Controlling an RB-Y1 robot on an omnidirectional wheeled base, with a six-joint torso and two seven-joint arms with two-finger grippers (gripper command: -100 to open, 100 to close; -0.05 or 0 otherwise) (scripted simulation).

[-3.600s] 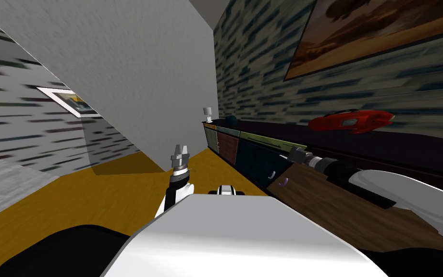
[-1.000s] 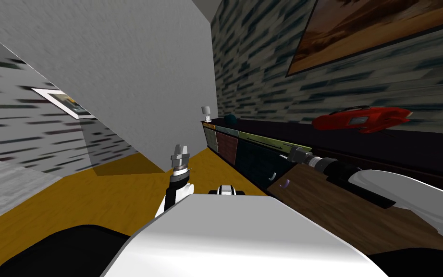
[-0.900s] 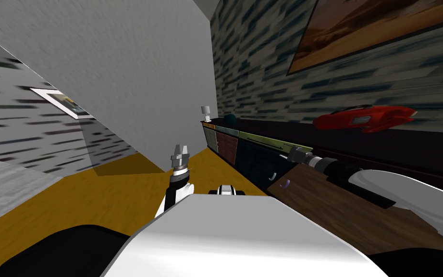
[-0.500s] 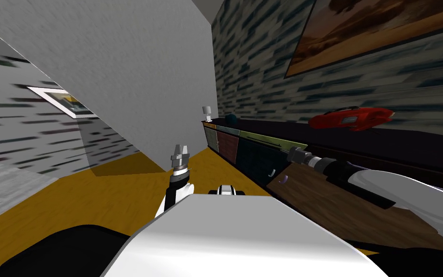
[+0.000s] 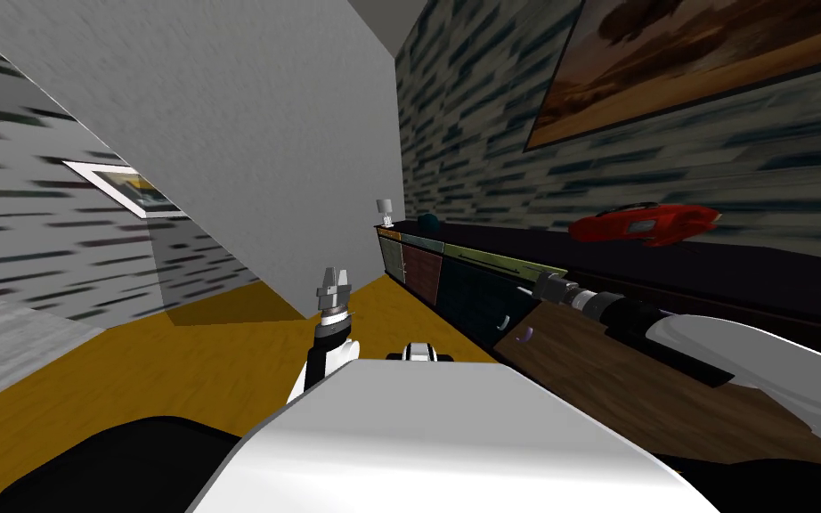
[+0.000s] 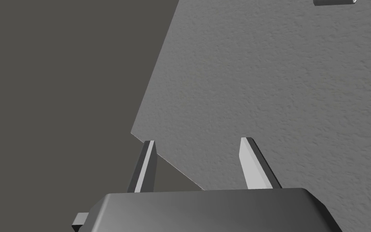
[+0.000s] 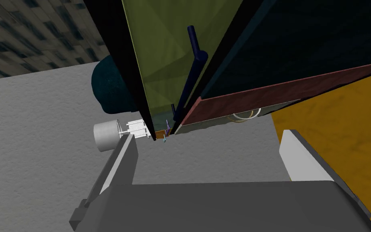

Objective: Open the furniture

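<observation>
Though our right gripper (image 7: 209, 135) gapes empty just short of the dark blue bar handle (image 7: 192, 68) on the olive-green panel (image 7: 160, 48) of the long dark sideboard (image 5: 720, 267) at our right, nothing looks opened yet; grasping and pulling remain. Our left gripper (image 6: 198, 141) hangs open, empty.

1. The right gripper (image 7: 209, 135) has its two light grey fingers (image 7: 120, 165) wide apart.
2. Beyond them a long sideboard (image 7: 301, 36) stretches away, fronts olive green, near-black and reddish brown.
3. A dark blue bar handle (image 7: 192, 64) stands off the olive green front (image 7: 156, 48).
4. A pale ring handle (image 7: 243, 116) shows by the reddish-brown front (image 7: 281, 89).
5. A dark teal rounded object (image 7: 108, 88) and a small white lamp-like piece (image 7: 108, 135) sit at its far end.
6. Yellow-brown floor (image 7: 341, 117) runs beside it.
</observation>
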